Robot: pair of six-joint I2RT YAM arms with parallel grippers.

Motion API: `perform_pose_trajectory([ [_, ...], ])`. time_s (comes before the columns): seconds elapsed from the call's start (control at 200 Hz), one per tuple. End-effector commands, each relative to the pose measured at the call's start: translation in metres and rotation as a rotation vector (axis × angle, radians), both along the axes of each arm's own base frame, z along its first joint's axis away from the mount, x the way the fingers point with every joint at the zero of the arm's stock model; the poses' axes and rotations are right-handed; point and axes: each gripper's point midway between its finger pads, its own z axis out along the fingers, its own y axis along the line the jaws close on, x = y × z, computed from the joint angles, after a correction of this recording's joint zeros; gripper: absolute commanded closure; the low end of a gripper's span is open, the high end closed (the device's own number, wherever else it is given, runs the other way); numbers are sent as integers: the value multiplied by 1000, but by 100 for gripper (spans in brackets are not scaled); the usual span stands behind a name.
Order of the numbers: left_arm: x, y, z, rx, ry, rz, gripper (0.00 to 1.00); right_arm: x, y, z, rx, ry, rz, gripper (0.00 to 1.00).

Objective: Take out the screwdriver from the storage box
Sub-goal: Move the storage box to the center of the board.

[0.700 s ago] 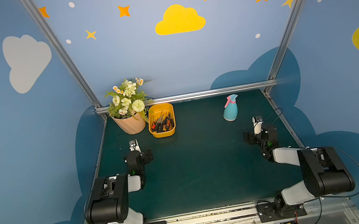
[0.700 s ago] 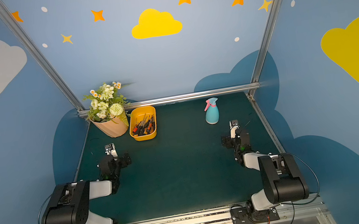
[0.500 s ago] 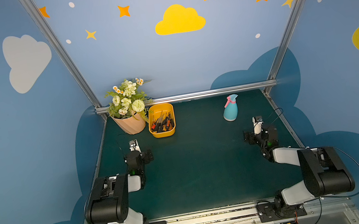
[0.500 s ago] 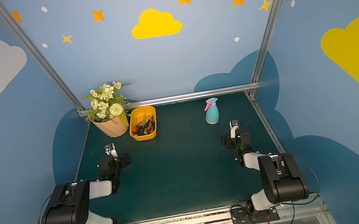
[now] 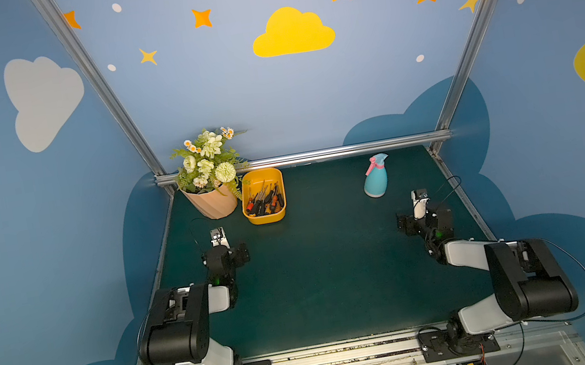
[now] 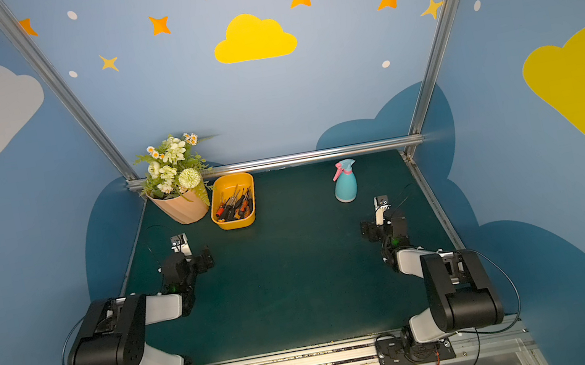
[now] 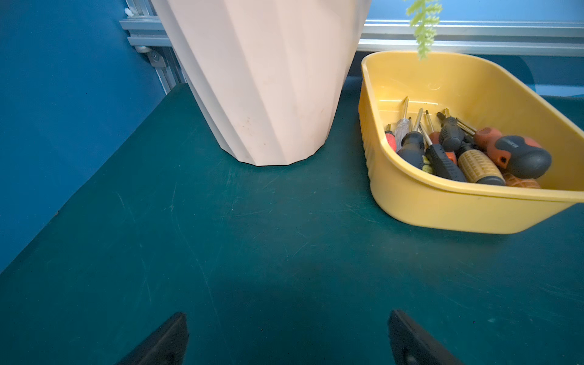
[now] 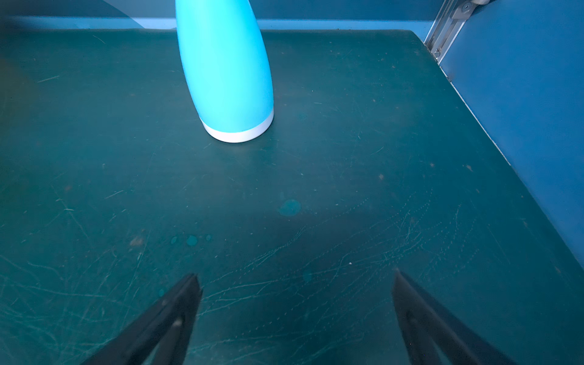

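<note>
Blue walls (image 5: 288, 92), yellow and white clouds (image 5: 292, 33), orange stars (image 5: 202, 17); aluminium frame posts (image 5: 101, 87); scratched dark green tabletop (image 5: 329, 265).

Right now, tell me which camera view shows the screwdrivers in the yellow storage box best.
The left wrist view: the screwdrivers lie close up in the storage box, handles and shafts distinct. In both top views they are a small dark heap. The right wrist view shows none, just the spray bottle.

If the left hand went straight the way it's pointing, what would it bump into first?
Probably the peach flowerpot: it stands right ahead of the open left hand, across bare mat. The yellow storage box with the screwdrivers sits off to one side of that line.
</note>
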Motion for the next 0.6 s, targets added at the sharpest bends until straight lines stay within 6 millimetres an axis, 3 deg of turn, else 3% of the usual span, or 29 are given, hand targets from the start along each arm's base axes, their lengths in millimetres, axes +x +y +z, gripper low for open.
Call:
perform_pose_trajectory([
  [0.0,5,1,12,-2,-37,-1,0,4,2,2,-4,-6,9,3],
  [0.18,4,1,11,-1,-34,-1,0,3,2,2,-3,-6,8,3],
  [0.34,6,-8,22,16,-31,-49,0,3,1,3,-13,-12,-6,3],
  [0.471,6,-17,53,63,-23,-77,0,2,6,16,-18,-10,16,3],
  [0.596,2,-27,108,40,-91,-120,0,4,12,33,-33,31,30,3],
])
